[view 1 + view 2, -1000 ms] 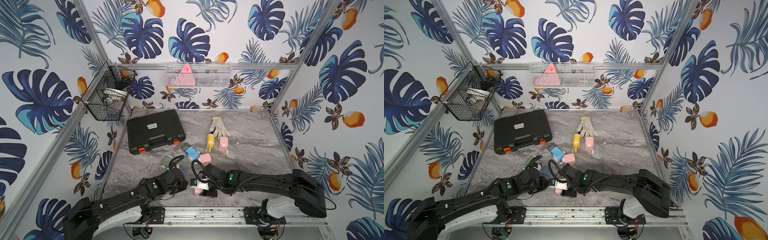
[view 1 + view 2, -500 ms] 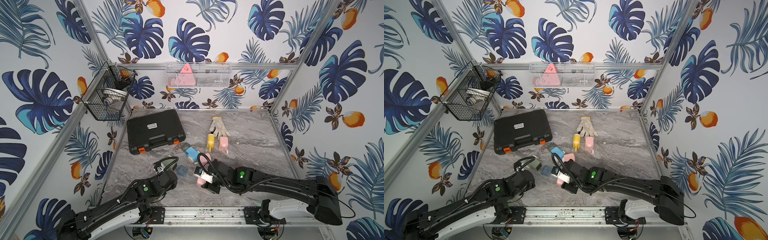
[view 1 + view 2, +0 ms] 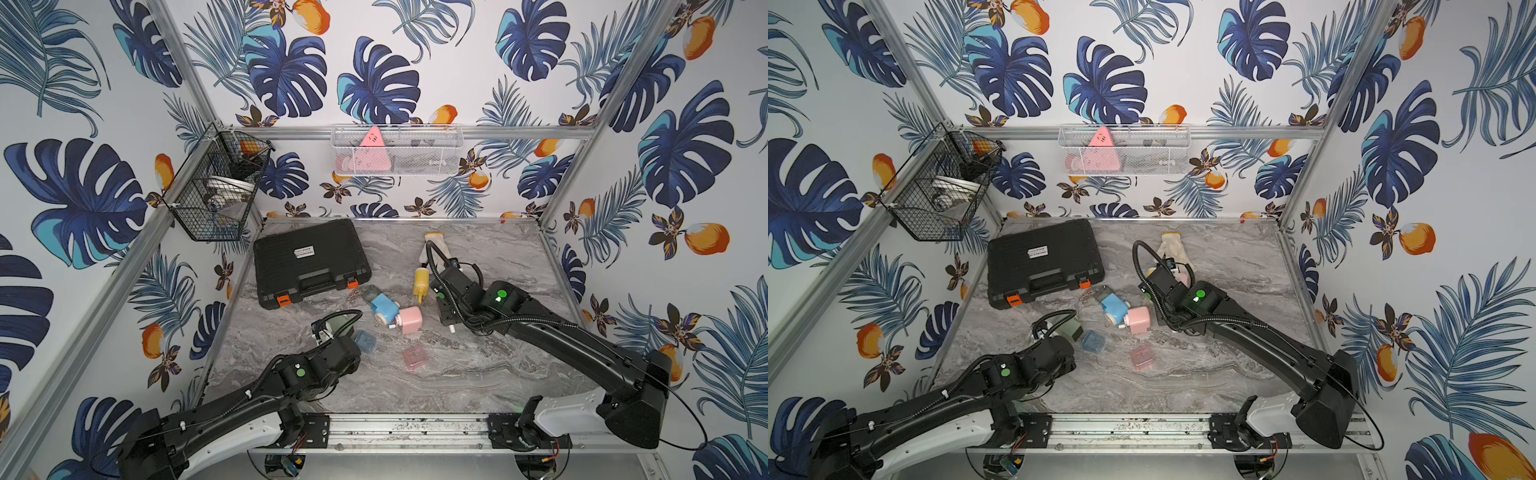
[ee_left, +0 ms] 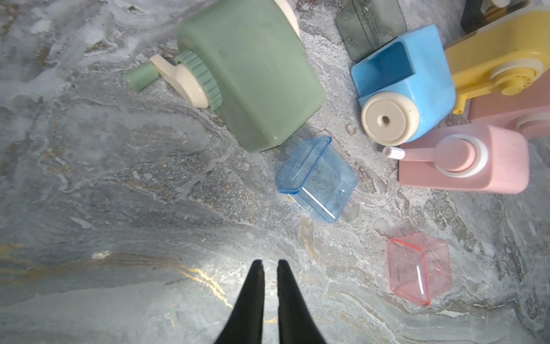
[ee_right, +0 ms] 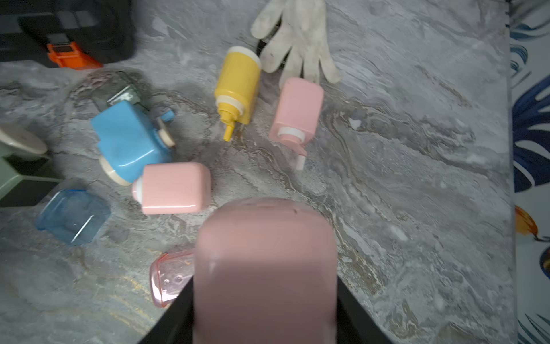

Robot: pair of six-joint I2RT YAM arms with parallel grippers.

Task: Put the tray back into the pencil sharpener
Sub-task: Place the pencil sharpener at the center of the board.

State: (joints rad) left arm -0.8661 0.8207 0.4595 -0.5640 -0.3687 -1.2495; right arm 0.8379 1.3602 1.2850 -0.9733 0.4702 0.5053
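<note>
left jaws: together, holding nothing, over bare tabletop (image 4: 119,208)
right jaws: clamped on the sides of a pink sharpener (image 5: 265,268)
pink tray (image 4: 418,268): loose on the tabletop, ahead and to one side of the left jaws
blue tray (image 4: 317,178): straight ahead of the left jaws

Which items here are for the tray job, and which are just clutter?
Job (likely): pink sharpener held in right gripper; pink tray.
Clutter: blue tray, blue sharpener, green sharpener, yellow sharpener, glove, black case.
</note>
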